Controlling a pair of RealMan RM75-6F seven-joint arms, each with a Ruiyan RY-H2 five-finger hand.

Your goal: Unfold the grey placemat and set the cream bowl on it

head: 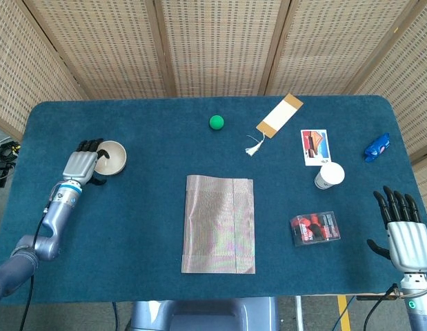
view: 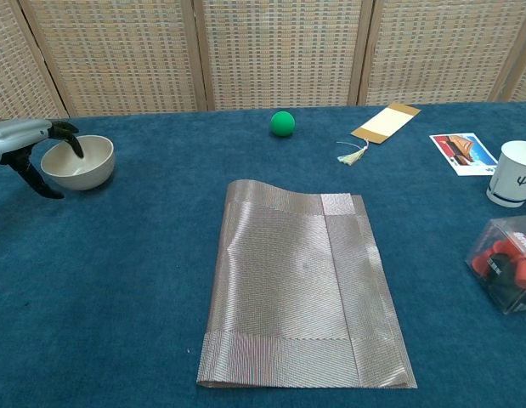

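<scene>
grey woven placemat (head: 219, 224), a flat rectangle w/ a fold line down its right third, lies mid-table on the dark blue cloth-covered table (head: 144, 227), still folded as far as we can judge: a narrower flap sits on top along the right side in the chest view. the cream round bowl (view: 78, 161) is far off at the left edge, well apart from the mat.

our left hand (head: 83, 164) is at the bowl, fingers hooked over the near rim and thumb outside the wall. it's open, not pinching the rim, and isn't bearing any weight. our right hand (head: 406, 231) hangs near the table's front right corner, fingers spread, holding nothing.

risks as we see them:
- mat isn't opened yet, so putting the bowl down now would land it on a folded mat and pin the flap.
- a rim pinch would be thin; the bowl could tilt or slip out on the lift.
- right hand reaching for the flap passes close to the clear plastic box w/ red pieces (head: 314, 228) and the white paper cup (head: 329, 175); a careless sweep could knock either.
- thin flap edge may be hard to catch, so the whole mat may slide instead.
</scene>
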